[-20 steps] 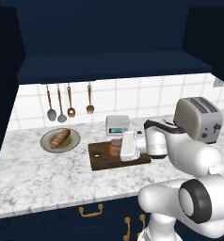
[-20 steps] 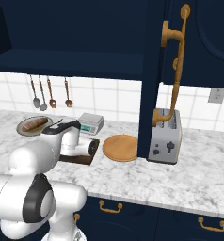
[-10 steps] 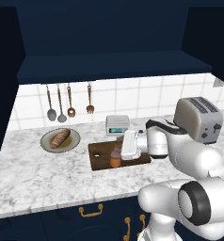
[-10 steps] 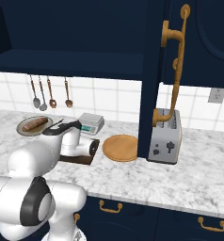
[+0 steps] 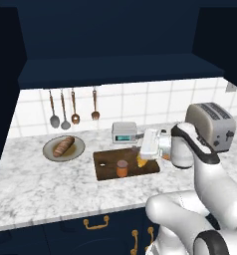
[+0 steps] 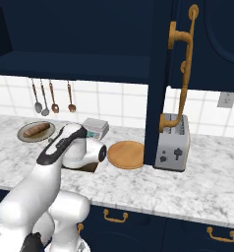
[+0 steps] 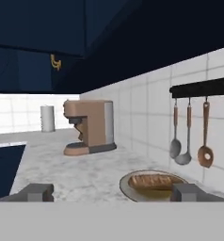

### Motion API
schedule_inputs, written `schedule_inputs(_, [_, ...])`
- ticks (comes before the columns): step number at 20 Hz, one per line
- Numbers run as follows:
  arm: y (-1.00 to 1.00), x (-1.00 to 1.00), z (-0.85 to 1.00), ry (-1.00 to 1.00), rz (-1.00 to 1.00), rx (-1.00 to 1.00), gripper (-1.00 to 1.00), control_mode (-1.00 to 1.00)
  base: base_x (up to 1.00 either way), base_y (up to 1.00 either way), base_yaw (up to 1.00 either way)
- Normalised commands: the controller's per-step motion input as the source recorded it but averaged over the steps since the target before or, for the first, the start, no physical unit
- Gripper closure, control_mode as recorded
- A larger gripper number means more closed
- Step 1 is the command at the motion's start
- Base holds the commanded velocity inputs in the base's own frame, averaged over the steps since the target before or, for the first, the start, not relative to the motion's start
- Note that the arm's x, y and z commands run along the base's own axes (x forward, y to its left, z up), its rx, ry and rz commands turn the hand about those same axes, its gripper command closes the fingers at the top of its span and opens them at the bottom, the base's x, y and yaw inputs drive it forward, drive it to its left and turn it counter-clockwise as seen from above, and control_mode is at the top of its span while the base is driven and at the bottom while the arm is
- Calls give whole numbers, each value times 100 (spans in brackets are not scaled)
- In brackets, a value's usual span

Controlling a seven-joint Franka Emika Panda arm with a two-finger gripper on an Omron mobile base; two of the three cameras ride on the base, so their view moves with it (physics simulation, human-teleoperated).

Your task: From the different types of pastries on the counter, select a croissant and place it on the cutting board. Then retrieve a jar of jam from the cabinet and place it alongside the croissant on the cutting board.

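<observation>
The dark cutting board (image 5: 106,167) lies on the marbled counter (image 5: 36,189). On it stands the small orange-brown jar of jam (image 5: 122,169), upright and free. Just to its right lies the golden croissant (image 5: 142,162), partly hidden under my hand. My gripper (image 5: 140,148) hovers above the board's right end, pointing left, apart from the jar. In the hand view its fingertips (image 7: 36,192) stand wide apart, so the gripper (image 7: 113,193) is open with nothing between them. The other pastry, a brown loaf (image 5: 63,146), rests on a plate (image 5: 51,152) at the left. The navy cabinet (image 5: 115,45) hangs overhead.
A small scale (image 5: 124,132) sits behind the board, a toaster (image 5: 210,124) at the right. Utensils (image 5: 73,107) hang on the tiled wall. A round wooden board (image 6: 126,154) lies beside the toaster (image 6: 173,145), under the open cabinet door (image 6: 160,74). A coffee machine (image 7: 88,126) stands far left.
The gripper has opened and let go of the jar, which now stands on the board. The hand has drawn up and to the right, away from it.
</observation>
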Motion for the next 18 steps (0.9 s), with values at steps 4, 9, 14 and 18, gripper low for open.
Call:
schedule_inputs(4, [0, -100, 20, 8, -32, 1, -100, -100, 0, 0, 0])
schedule_inputs(9, [39, -100, -21, 18, -29, -2, -100, -100, 0, 0, 0])
schedule_inputs(14, [75, -100, -63, 20, -24, -12, -100, -100, 0, 0, 0])
schedule_inputs(18, [73, -100, -100, 0, -20, -18, -100, -100, 0, 0, 0])
